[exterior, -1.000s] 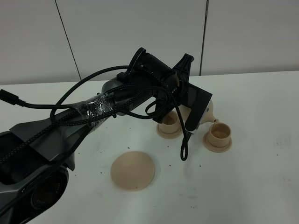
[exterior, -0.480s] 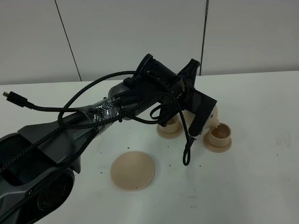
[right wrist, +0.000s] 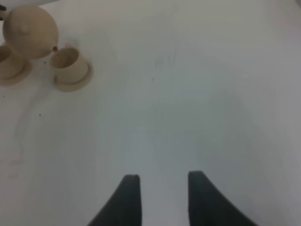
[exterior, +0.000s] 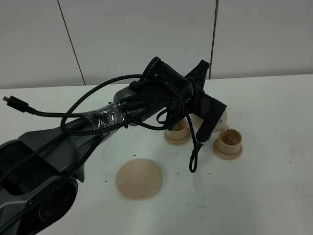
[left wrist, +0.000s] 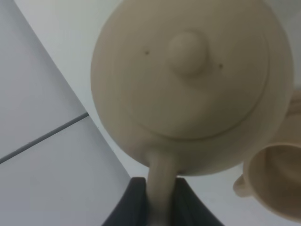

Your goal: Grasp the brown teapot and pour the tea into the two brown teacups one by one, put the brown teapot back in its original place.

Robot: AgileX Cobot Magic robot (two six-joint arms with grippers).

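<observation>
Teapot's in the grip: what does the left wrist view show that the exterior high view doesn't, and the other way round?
Left wrist only: the lid knob and the loop handle, clamped between the jaws. Exterior high only: the wide bare saucer and the arm's taped cables. Both: the brown teapot held close by the right-hand teacup.

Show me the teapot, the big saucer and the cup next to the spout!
teapot (left wrist: 188, 52): left wrist view, lid knob.
big saucer (exterior: 139, 178): high view, bare middle.
cup (exterior: 230, 143): high view, side wall.
</observation>
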